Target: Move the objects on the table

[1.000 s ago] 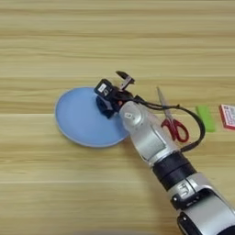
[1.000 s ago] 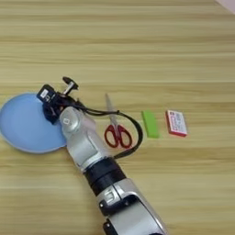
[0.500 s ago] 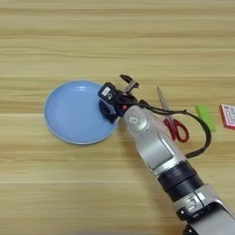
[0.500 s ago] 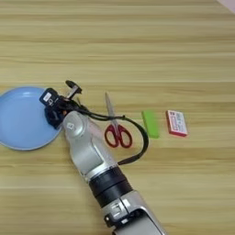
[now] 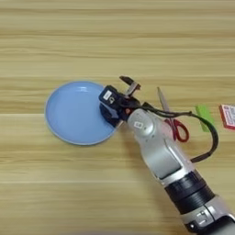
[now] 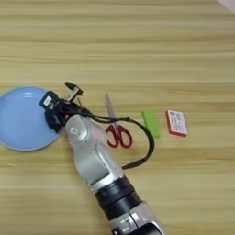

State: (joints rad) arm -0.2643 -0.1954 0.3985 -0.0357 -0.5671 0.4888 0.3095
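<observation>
A round light-blue plate (image 5: 73, 112) lies on the left of the wood-grain table (image 5: 114, 41). My right gripper (image 5: 111, 111) sits on the plate's right rim, wide open, with the silver forearm (image 5: 156, 151) running down to the bottom right. Red-handled scissors (image 5: 175, 127) lie just right of the wrist, blades pointing away from me. A small bright-green block (image 6: 150, 123) lies further right. In the right eye view the plate (image 6: 20, 120) reaches the left edge and the gripper (image 6: 53, 114) is on its right rim.
A small red and white box (image 6: 176, 122) lies right of the green block. A black cable (image 5: 209, 137) loops from the wrist over the scissors' handles.
The plate has slid a little to the left. Scissors, green block and red box have stayed in place.
</observation>
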